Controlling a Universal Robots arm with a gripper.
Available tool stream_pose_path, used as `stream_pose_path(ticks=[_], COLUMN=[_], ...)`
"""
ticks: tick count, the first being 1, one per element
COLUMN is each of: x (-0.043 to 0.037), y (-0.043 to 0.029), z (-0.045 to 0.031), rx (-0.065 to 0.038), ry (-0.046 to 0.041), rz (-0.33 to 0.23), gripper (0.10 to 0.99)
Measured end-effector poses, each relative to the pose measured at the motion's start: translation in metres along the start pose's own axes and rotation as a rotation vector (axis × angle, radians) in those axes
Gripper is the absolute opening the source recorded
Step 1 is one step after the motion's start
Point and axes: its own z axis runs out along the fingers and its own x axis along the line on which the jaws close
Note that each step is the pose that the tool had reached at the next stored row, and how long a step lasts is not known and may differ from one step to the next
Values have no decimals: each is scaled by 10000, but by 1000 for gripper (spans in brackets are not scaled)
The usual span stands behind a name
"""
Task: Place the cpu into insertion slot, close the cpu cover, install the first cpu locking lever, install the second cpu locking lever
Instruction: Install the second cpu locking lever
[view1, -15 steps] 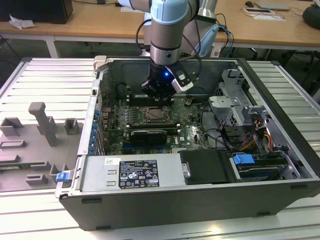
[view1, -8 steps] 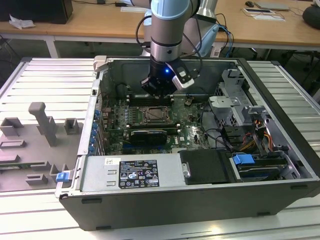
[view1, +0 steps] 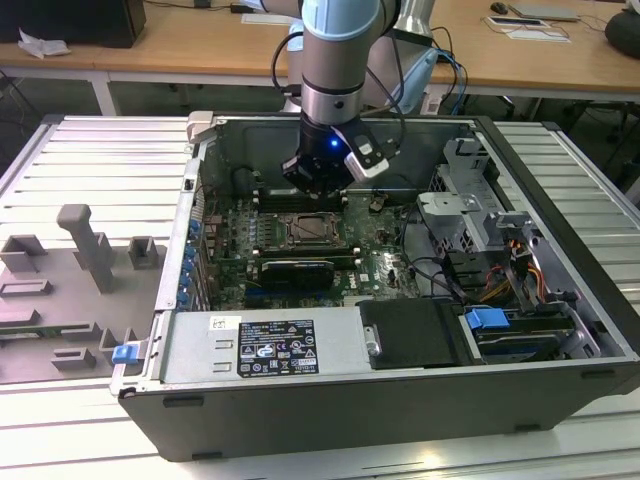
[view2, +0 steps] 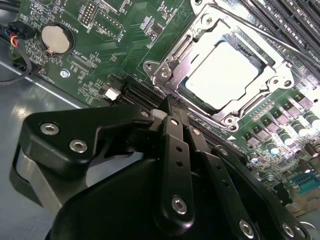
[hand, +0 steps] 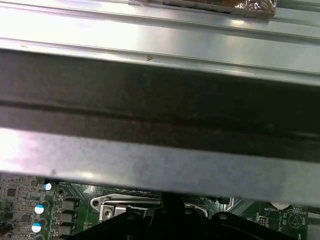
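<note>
Second wrist view shows the cpu (view2: 222, 72) seated in the insertion slot (view2: 202, 107), hand (view2: 172, 107) closed, empty.

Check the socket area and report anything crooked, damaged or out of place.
Nothing stands out. In the second wrist view the cpu lies flat and square in the insertion slot, with the cpu cover down around it. The gripper sits beside the socket.

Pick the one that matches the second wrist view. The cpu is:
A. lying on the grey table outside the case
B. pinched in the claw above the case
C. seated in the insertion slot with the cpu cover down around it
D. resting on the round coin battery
C: in the second wrist view the cpu lies flat in the insertion slot, and the cpu cover frames it.
</note>
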Motion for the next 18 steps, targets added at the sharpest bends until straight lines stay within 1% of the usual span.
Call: stream_pose_path(ticks=[8, 9, 10, 11, 14, 18], x=[6, 6, 4, 0, -3, 2], y=[-58, -57, -50, -36, -29, -60], z=[-7, -24, -106, -266, -358, -364], rx=[1, 2, 1, 1, 1, 1], ry=[0, 0, 0, 0, 1, 0], rz=[1, 2, 0, 0, -1, 0], gripper=[106, 106, 106, 106, 106, 106])
